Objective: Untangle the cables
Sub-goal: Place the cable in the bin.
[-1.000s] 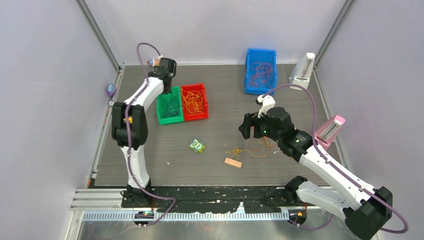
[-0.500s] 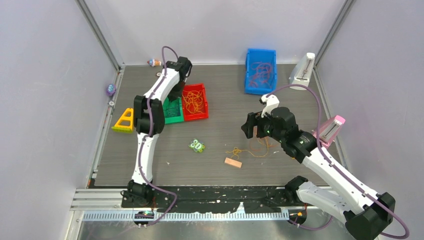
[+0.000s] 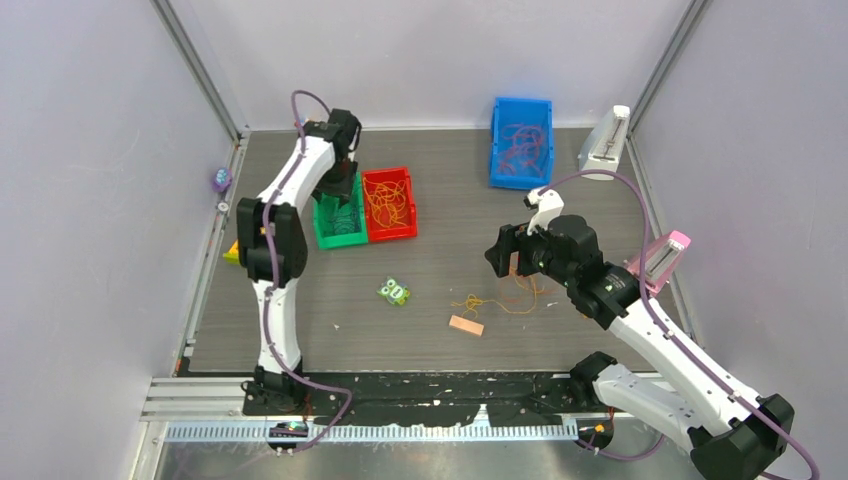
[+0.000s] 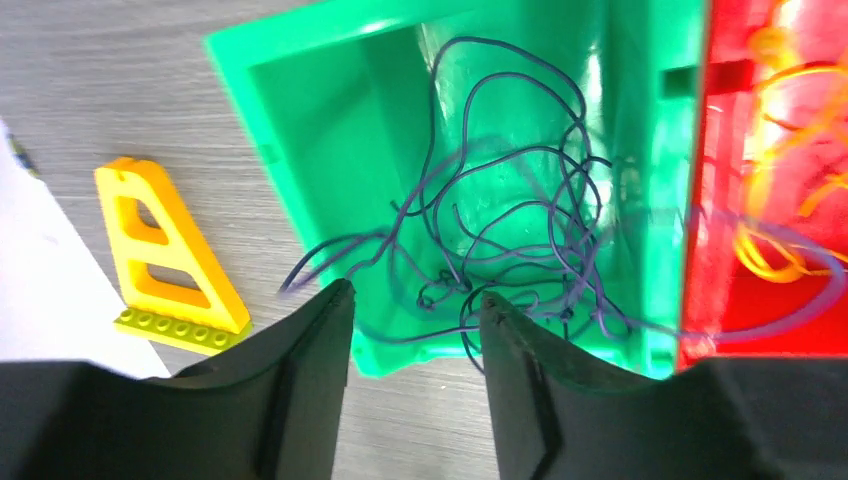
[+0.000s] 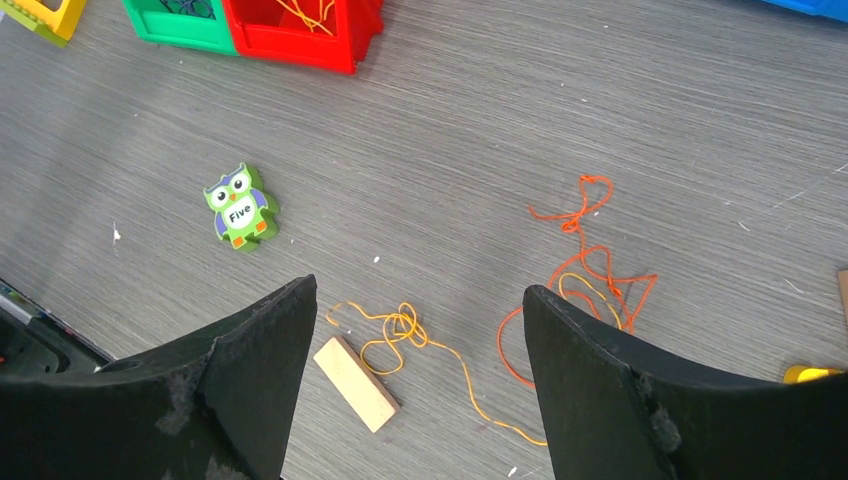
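Your left end effector [image 4: 415, 292] hangs over the far left part of the green bin [image 4: 300, 130] with its fingers partly apart. A dark purple strand runs between them, and they touch neither the bin nor the strands. The dark purple cables [image 4: 510, 230] lie in a loose tangle inside that bin, and one strand end pokes over its left wall.

Your right end effector [image 5: 420, 290] is spread wide above the desk [image 5: 450, 120], holding nothing and touching nothing. Below its gap you have two loose bunches on the desk: a yellow-orange strand [image 5: 400, 325] looped just beside the wooden block [image 5: 355, 383], and a red-orange tangle [image 5: 590, 270] to the right of it. Whether the two bunches are joined is not clear.

Counted, you see three bins. The green one touches the red bin [image 4: 700, 230], which holds orange cables [image 3: 388, 203]. The blue bin [image 3: 496, 150] stands well apart at the far side with red cables [image 3: 520, 145] inside. There is one wooden block, one green owl toy [image 5: 240, 207] and one yellow triangular brick [image 4: 165, 250], which lies left of the green bin.
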Available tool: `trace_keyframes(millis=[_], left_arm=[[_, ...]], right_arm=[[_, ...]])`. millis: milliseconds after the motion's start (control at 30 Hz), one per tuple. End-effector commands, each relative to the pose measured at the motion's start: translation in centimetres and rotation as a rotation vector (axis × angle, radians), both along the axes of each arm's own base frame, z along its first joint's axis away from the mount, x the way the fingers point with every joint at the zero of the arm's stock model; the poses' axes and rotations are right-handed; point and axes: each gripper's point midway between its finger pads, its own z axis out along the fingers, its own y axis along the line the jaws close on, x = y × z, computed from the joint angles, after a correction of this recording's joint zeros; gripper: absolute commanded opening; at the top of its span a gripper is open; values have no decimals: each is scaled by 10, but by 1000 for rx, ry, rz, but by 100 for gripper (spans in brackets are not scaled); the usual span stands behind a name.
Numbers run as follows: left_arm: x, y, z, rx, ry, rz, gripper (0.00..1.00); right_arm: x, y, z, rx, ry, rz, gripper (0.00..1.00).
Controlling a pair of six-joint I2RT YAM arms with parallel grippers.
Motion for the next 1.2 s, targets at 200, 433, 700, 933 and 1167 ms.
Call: trace_keyframes(millis=[200,433,700,933,1167], left_arm=[[5,-9,106,-137,-396,27,99],[-14,-35,123,-354,-509,48,87],[-12,-64,94,-496,-417,42,70],[17,-48,60,-407,-372,86,52],[38,-35,34,-403,-322,129,29]], right_arm=[[2,6,9,28,-10,26,81],[1,5,8,31,-7,28,81],[-3,4,8,49,-5,28,81],[-7,-1,11,56,-18,16,81],[-8,-5,10,52,-15,5,81]])
